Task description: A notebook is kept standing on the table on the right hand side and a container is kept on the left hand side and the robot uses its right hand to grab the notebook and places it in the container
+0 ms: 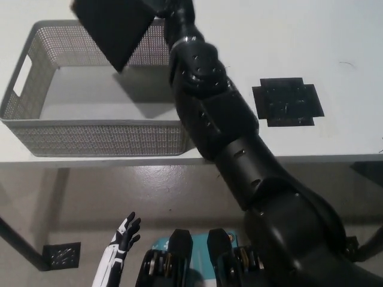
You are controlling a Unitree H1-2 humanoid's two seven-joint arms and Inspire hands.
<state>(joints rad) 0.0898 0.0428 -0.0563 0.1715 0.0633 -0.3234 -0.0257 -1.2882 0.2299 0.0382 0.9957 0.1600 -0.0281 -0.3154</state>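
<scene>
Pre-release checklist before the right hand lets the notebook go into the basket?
1. Notebook held by right hand: ok, though the fingers are hidden at the top edge.
2. Notebook over container: ok, it hangs above the back half.
3. Container interior free: ok, nothing seen inside.
4. Notebook clear of rim: cannot tell, one steep view.
5. Notebook level: not ok, tilted.
6. Left hand out of the way: ok, low beside the body, open.
</scene>
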